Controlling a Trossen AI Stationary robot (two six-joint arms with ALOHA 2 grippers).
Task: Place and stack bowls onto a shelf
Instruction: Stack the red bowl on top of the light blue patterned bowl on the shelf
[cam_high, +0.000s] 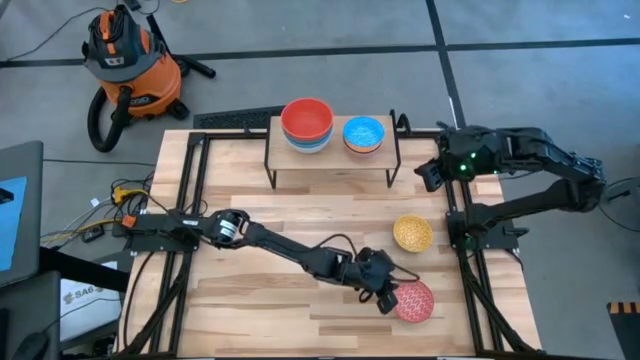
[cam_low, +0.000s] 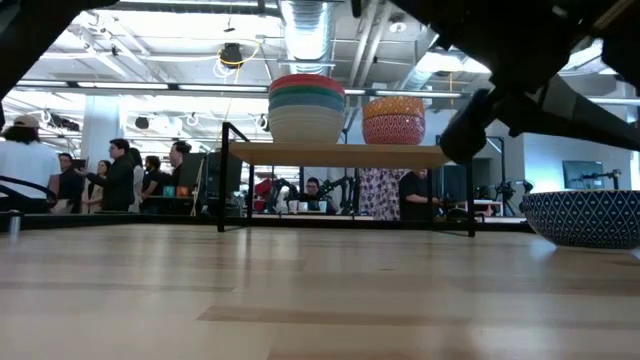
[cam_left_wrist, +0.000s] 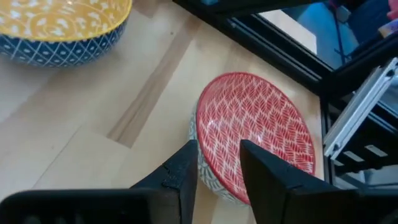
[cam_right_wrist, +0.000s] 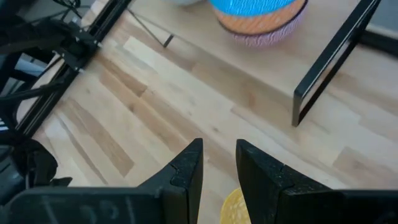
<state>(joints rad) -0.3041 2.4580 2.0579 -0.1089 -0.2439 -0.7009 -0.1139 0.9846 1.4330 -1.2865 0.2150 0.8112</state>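
Nearest us in the left wrist view, our left gripper (cam_left_wrist: 219, 165) has its two fingers set narrowly apart above and just short of the rim of the red patterned bowl (cam_left_wrist: 256, 134), at the table's (cam_high: 300, 210) front right. Just behind it sits the yellow bowl (cam_high: 412, 233). On the shelf (cam_high: 335, 152) at the back stand two bowl stacks, red-topped (cam_high: 306, 124) and blue-topped (cam_high: 363, 134), while our right gripper (cam_right_wrist: 219, 168) hovers nearby, fingers slightly parted and holding nothing.
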